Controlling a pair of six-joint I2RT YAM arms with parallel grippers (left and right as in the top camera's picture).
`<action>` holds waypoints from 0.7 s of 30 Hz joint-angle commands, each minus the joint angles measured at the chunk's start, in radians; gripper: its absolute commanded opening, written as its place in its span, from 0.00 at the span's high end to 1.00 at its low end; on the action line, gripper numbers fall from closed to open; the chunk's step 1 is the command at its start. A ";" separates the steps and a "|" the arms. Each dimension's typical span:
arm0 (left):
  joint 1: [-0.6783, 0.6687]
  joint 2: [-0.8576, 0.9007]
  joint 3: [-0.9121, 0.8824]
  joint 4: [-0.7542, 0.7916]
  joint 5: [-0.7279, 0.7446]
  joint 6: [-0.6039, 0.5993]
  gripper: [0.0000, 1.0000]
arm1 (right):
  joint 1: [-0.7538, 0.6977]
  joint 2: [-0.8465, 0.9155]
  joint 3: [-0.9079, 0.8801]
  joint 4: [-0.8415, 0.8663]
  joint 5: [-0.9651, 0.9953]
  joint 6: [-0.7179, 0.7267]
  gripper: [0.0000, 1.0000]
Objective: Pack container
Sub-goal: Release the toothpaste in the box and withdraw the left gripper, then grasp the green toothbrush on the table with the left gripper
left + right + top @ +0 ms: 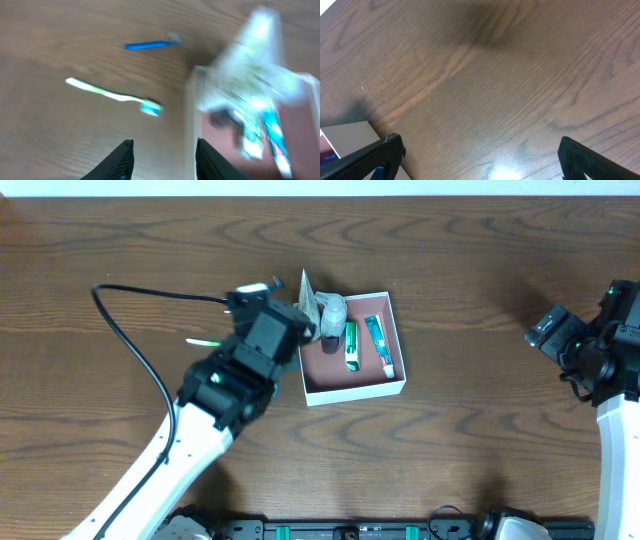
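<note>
I work at what looks like a robotics lab bench, not a home. My left arm (190, 445) and right arm (620, 430), white shells with black joints, rise from a black mounting rail (340, 530) along the near edge of a dark wood-grain worktop (480, 300). A loose black cable (130, 345) trails over the wood to my left arm. The toiletries look staged: a toothbrush (110, 94) lies on the bare wood, and small tubes (383, 345) lie in a white-walled container (360, 392).
</note>
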 commanded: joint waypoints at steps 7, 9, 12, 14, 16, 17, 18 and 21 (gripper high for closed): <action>0.220 0.223 0.001 0.051 -0.002 -0.431 0.58 | -0.005 -0.006 0.012 -0.001 0.013 -0.008 0.01; 0.256 0.278 0.001 0.085 0.047 -0.465 0.58 | -0.005 -0.006 0.012 -0.001 0.013 -0.008 0.01; 0.299 0.356 0.001 0.129 0.119 -0.505 0.58 | -0.005 -0.006 0.012 -0.001 0.013 -0.008 0.01; 0.320 0.395 0.001 0.146 0.160 -0.525 0.58 | -0.005 -0.006 0.012 -0.001 0.013 -0.007 0.01; 0.345 0.436 0.001 0.149 0.204 -0.560 0.58 | -0.005 -0.006 0.012 -0.001 0.014 -0.008 0.01; 0.358 0.457 0.001 0.149 0.230 -0.574 0.58 | -0.005 -0.006 0.012 -0.001 0.013 -0.008 0.01; 0.369 0.473 0.001 0.149 0.251 -0.584 0.58 | -0.005 -0.006 0.012 -0.001 0.013 -0.008 0.01; 0.398 0.515 0.001 0.153 0.310 -0.584 0.58 | -0.005 -0.006 0.012 -0.001 0.013 -0.008 0.01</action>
